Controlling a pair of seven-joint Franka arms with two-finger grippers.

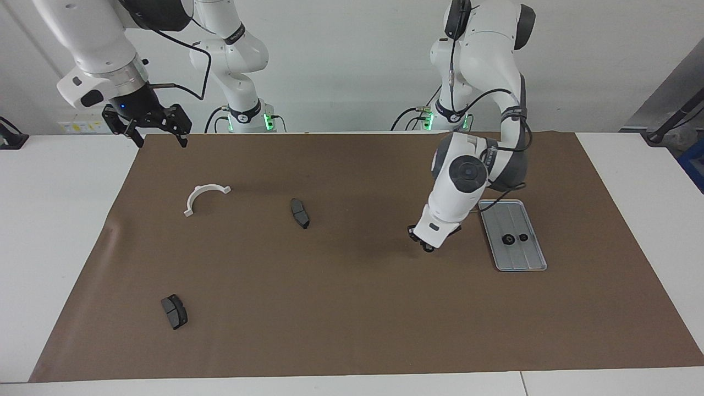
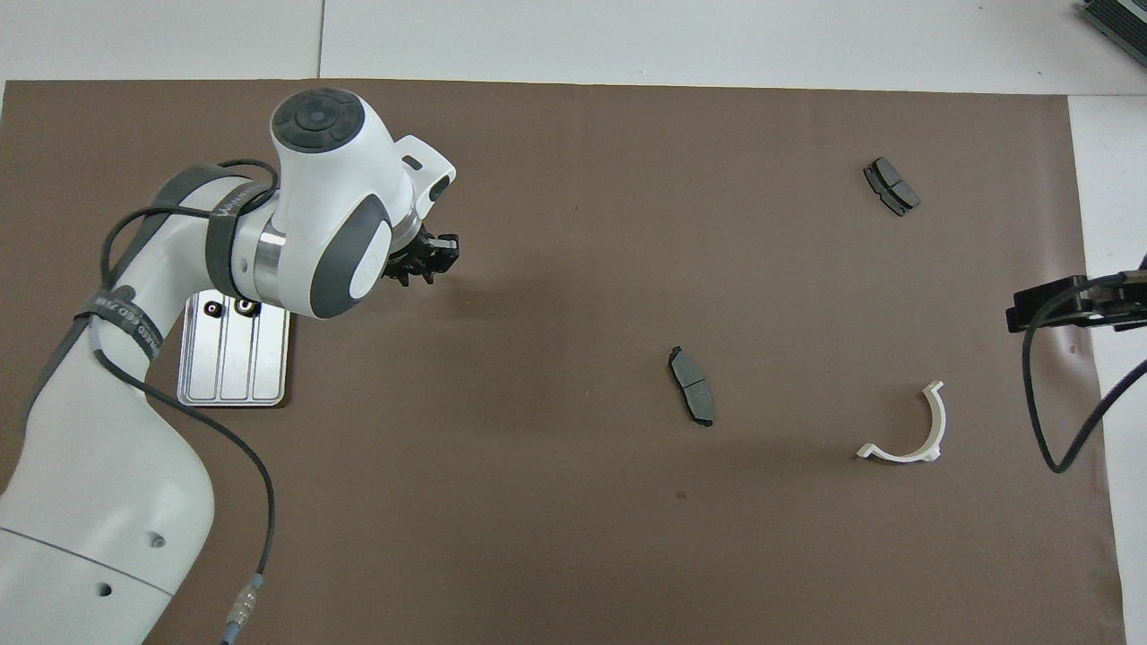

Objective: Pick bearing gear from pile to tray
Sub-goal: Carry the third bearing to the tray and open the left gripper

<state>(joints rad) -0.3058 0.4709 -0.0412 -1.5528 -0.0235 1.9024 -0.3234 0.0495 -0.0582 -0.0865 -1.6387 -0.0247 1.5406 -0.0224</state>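
The silver-grey tray [image 1: 531,258] lies at the left arm's end of the brown mat, with two small black gears [image 1: 509,240] [image 1: 523,237] in it near its middle. In the overhead view the tray [image 2: 233,376] shows partly under the left arm, with the gears [image 2: 212,309] [image 2: 244,307] in it. My left gripper [image 1: 426,246] hangs low over the bare mat beside the tray; it also shows in the overhead view [image 2: 428,267]. My right gripper [image 1: 159,140] waits open and empty, raised over the mat's edge at the right arm's end. No loose gear shows on the mat.
A white half-ring bracket [image 1: 204,197] [image 2: 914,430] lies toward the right arm's end. One dark brake pad [image 1: 300,213] [image 2: 692,385] lies mid-mat. Another brake pad [image 1: 174,311] [image 2: 891,185] lies farther from the robots.
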